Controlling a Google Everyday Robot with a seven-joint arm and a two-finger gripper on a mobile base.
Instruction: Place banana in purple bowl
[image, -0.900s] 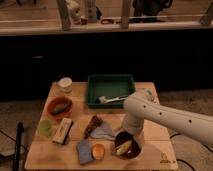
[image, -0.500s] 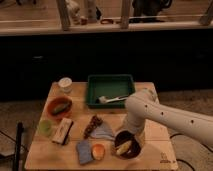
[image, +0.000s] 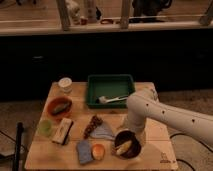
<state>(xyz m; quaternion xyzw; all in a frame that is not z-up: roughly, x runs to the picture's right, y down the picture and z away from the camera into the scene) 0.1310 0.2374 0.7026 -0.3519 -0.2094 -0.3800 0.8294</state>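
The purple bowl (image: 126, 145) sits near the table's front right. The pale-yellow banana (image: 123, 146) lies inside it, slanted. My gripper (image: 136, 131) is at the end of the white arm (image: 170, 116), just above and behind the bowl's right rim. The arm's wrist hides most of the gripper.
A green tray (image: 110, 89) with a white utensil stands at the back. An orange bowl (image: 59, 106) with a greenish piece is at left, a white cup (image: 65, 84) behind it. A green cup, a boxed snack, a brown item, a blue sponge and an orange fruit (image: 97, 150) lie at the front left.
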